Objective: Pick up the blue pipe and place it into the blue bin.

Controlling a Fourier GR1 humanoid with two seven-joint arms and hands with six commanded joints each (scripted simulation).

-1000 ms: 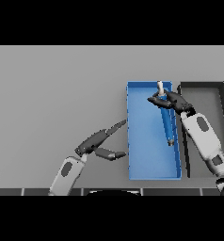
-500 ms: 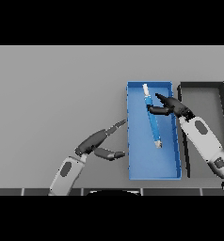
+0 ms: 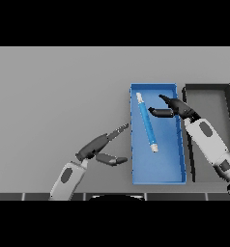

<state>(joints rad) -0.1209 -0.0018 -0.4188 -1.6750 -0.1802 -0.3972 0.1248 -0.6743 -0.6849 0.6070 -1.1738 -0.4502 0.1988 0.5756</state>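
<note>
The blue pipe (image 3: 147, 122) has dropped out of the right hand (image 3: 171, 109) and now lies slantwise on the floor of the blue bin (image 3: 158, 173), so the placing looks done. A moment ago it was still held above the bin. The right hand's fingers are spread apart and grip nothing; they sit just beside the pipe's upper half, seemingly clear of it (the gap is hard to judge). The left hand (image 3: 98, 146) rests relaxed over the grey surface (image 3: 54, 96), beside the bin.
</note>
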